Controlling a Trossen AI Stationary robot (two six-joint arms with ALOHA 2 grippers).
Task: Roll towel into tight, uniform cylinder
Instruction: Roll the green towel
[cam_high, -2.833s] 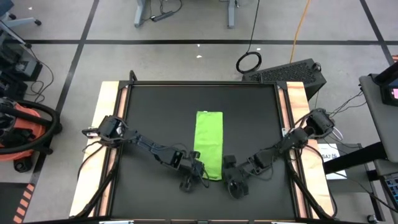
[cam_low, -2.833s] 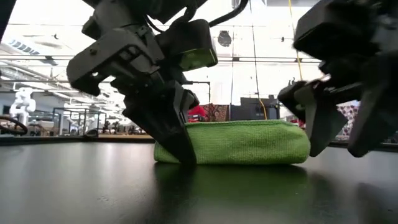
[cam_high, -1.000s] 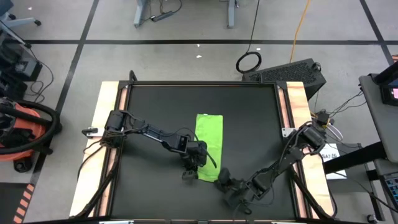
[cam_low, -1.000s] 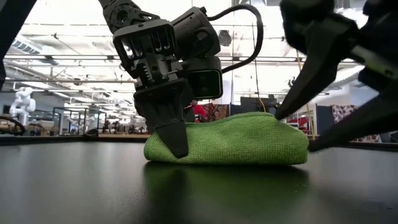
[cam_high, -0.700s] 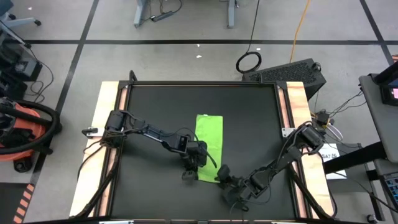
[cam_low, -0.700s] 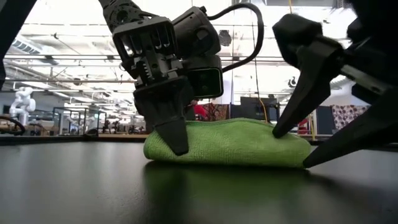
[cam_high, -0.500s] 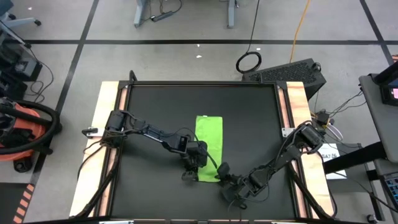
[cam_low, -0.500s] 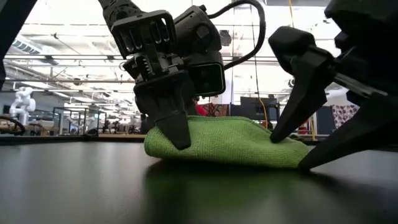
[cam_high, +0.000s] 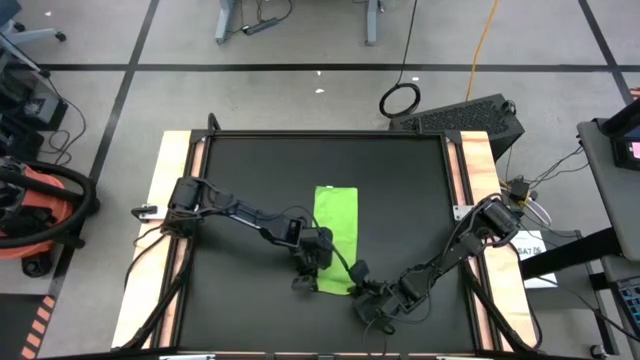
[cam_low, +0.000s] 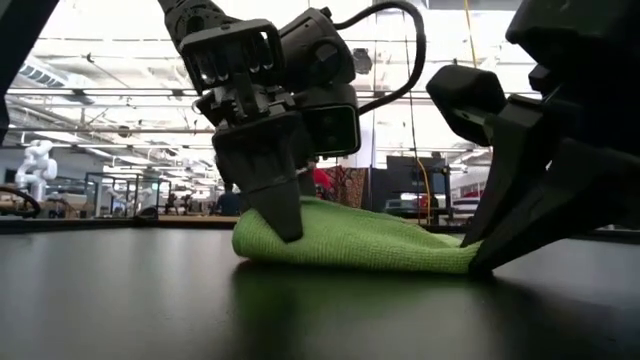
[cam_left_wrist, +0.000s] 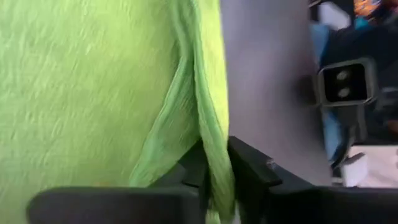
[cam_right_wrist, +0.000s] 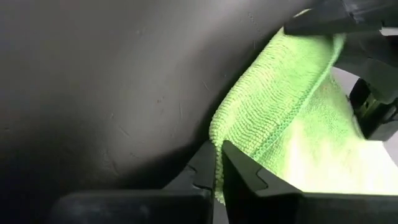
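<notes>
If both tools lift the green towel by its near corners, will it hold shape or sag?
Probably sag: the towel already drapes limply between the left tool and right tool. Its folded layers look thin, so likely light. The nubby weave should resist slipping.

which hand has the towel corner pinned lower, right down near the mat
The right hand: it pinches the towel corner low at the mat, while the left hand grips its corner higher up.

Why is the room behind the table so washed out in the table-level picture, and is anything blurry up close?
Low view: bright windows and ceiling lights backlight the scene, so both arms read as dark shapes, and the glossy table mat mirrors the towel. Left wrist view: the towel fills the left half of the picture, soft and smeared at close range.
</notes>
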